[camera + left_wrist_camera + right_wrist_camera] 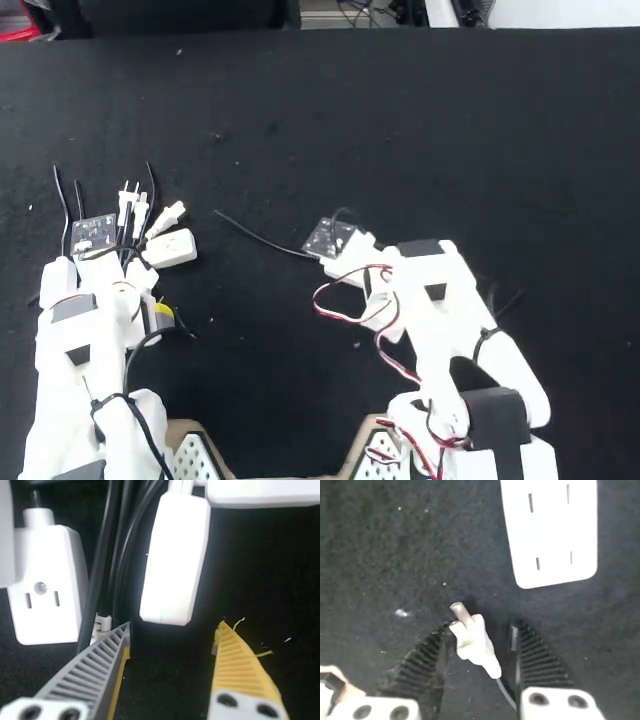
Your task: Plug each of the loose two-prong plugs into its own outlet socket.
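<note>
My right gripper [481, 629] is open, its black fingers on either side of a small white two-prong plug [472, 641]. The plug leans on one finger, prongs pointing left of a white outlet plate [550, 530] with two pairs of slots, a short gap away. From above, that plate [328, 238] lies just beyond the right gripper [350, 248]. My left gripper [173, 627] is open just short of a white block [175, 555], with a white three-hole outlet [45, 590] to one side. Loose white plugs [130, 203] and another plug [170, 213] lie beyond the left gripper [135, 272].
Black cords [110, 555] run between the white block and the three-hole outlet. A thin black cord [255, 238] crosses the black tabletop [420, 130] from the right gripper toward the left cluster. A small grey board [92, 232] is mounted on my left gripper.
</note>
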Action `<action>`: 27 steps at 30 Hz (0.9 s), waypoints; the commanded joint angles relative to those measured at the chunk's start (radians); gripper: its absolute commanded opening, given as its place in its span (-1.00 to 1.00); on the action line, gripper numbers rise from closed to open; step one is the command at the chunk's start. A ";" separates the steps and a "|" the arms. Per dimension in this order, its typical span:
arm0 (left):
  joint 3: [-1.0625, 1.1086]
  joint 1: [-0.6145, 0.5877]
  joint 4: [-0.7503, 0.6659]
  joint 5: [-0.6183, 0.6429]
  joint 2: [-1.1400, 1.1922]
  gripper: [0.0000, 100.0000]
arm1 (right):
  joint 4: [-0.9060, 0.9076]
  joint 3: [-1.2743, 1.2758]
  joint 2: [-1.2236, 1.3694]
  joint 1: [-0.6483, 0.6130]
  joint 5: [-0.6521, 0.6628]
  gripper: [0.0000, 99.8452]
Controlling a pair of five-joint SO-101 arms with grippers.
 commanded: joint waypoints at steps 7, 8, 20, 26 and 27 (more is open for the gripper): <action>-0.004 -0.027 0.000 0.008 -0.008 -0.47 | -0.018 0.005 -0.107 0.106 0.334 -0.65; -0.004 -0.027 0.000 0.008 -0.008 -0.47 | -0.018 0.021 -0.107 0.104 0.351 -0.65; -0.004 -0.027 0.000 0.008 -0.006 -0.47 | -0.143 0.087 -0.110 0.077 0.370 -0.96; -0.004 -0.027 0.000 0.006 -0.006 -0.47 | 0.081 -0.015 -0.208 0.092 0.358 -0.98; -0.004 -0.027 0.000 0.006 -0.006 -0.47 | 0.147 -0.047 -0.243 0.081 0.331 -0.98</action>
